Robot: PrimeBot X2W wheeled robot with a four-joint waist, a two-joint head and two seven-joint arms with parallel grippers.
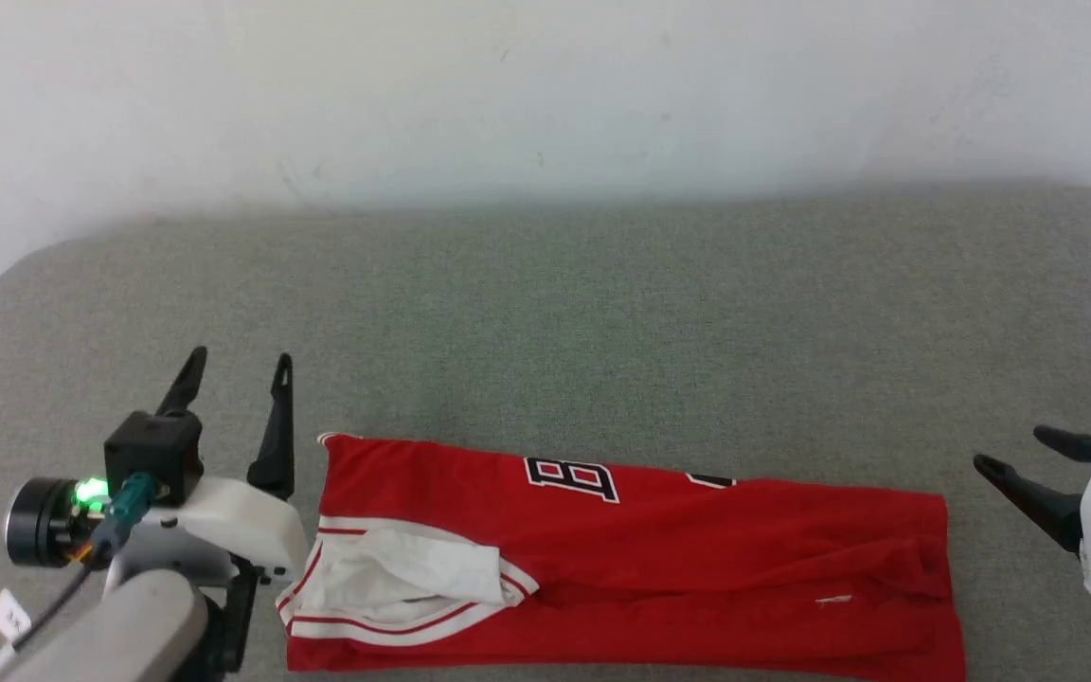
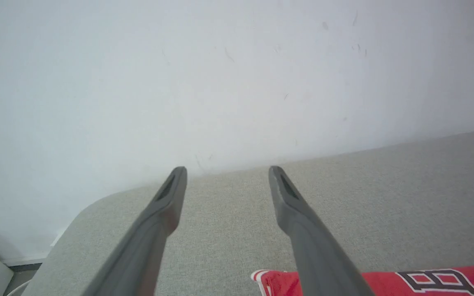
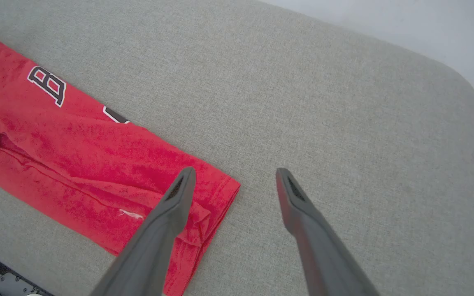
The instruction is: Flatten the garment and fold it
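garment: we see the red jersey (image 1: pixel 659 559) lying as a long narrow strip at the near edge of the grey counter (image 1: pixel 602 332). white sleeve and striped trim are at its left end, black lettering along the far edge.
long axis: runs left to right across the head view, roughly from one claw to the other.
left claw: (image 1: pixel 239 358) fingers wide apart, nothing between them. it sits just beside the strip's left end and points away toward the wall. in its wrist view (image 2: pixel 227 169) the jersey (image 2: pixel 389 283) peeks in low on the right.
right claw: (image 1: pixel 1011 447) fingers spread, holding nothing, near the strip's right end with bare counter between. it points in toward the cloth.
right wrist check: one finger of the claw (image 3: pixel 235 171) overlaps the end corner of the jersey (image 3: pixel 76 164). we can't tell its height above the cloth.
nearer arm: left, we judge. its end is almost alongside.
key relation: each end lies inward of its own claw, so we judge the next fold goes end to end across that axis.
flatness: some wrinkles near the right end and the sleeve is bunched.
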